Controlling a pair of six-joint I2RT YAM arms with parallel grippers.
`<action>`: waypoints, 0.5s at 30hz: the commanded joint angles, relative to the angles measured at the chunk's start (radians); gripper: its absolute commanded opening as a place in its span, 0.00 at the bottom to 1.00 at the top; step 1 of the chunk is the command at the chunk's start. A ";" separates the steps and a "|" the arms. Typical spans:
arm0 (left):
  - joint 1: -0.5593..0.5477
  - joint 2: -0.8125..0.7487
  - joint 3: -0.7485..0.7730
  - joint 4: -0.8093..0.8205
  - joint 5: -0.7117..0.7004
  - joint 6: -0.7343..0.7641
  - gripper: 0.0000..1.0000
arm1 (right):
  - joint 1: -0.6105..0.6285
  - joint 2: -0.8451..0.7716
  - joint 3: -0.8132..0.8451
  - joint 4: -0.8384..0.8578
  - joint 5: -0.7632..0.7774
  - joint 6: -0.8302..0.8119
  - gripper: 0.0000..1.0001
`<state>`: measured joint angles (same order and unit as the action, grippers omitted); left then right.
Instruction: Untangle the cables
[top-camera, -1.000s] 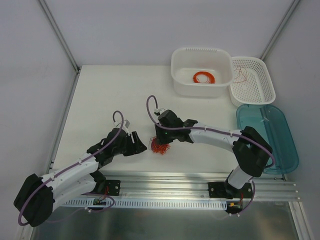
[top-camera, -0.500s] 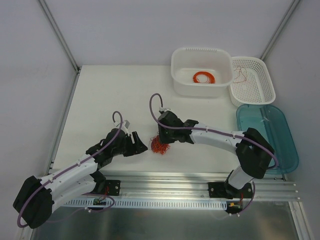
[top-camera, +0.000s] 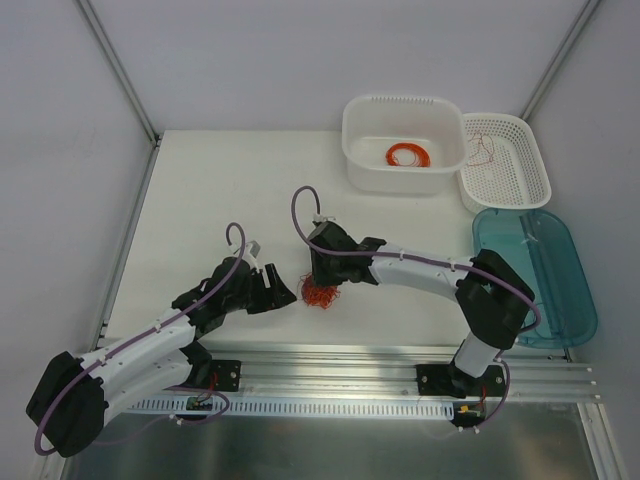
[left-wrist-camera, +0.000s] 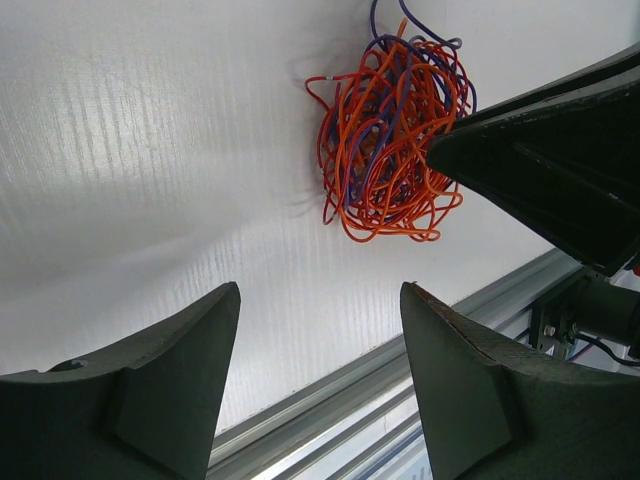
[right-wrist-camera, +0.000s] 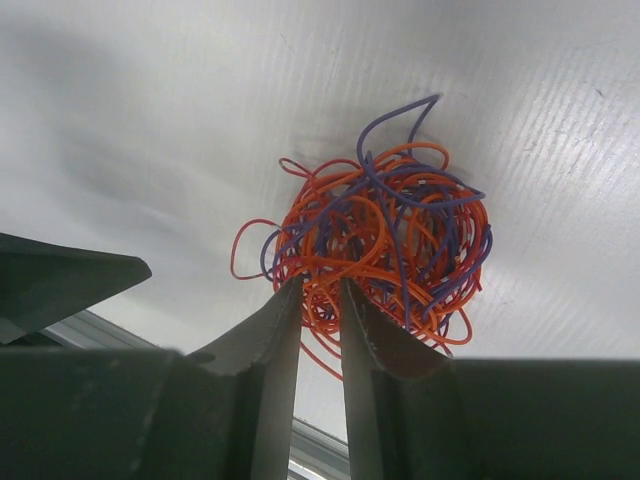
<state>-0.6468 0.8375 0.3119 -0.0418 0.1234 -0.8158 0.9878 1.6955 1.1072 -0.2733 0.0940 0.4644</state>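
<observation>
The cables (top-camera: 318, 293) are a small scribbly knot of orange, red and purple wires on the white table near its front edge. My right gripper (top-camera: 320, 276) stands over the knot, pointing down. In the right wrist view the narrow jaws of that gripper (right-wrist-camera: 320, 284) are slightly open over the near side of the cables (right-wrist-camera: 385, 245). My left gripper (top-camera: 282, 292) sits just left of the knot, close to the table. In the left wrist view it (left-wrist-camera: 320, 290) is open with nothing between its fingers, and the cables (left-wrist-camera: 390, 140) lie ahead of it.
A white tub (top-camera: 354, 140) at the back right holds a neat orange ring coil (top-camera: 408, 156). Beside it stands a white perforated basket (top-camera: 520, 190) with a thin red wire. A blue tray (top-camera: 545, 285) lies at the right. An aluminium rail (top-camera: 330, 360) runs along the near edge.
The right gripper has shifted slightly left toward the left gripper. The left jaws have opened a little wider.
</observation>
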 joint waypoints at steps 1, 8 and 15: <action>0.001 -0.002 -0.005 0.019 0.018 0.017 0.66 | 0.012 0.001 0.052 0.017 0.021 0.022 0.25; 0.003 0.015 0.006 0.019 0.022 0.029 0.66 | 0.014 0.030 0.065 -0.010 0.041 0.042 0.24; 0.001 0.044 0.021 0.020 0.032 0.043 0.66 | 0.014 0.052 0.068 -0.024 0.062 0.040 0.19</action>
<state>-0.6468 0.8707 0.3119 -0.0418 0.1310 -0.8017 0.9974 1.7439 1.1393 -0.2859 0.1230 0.4889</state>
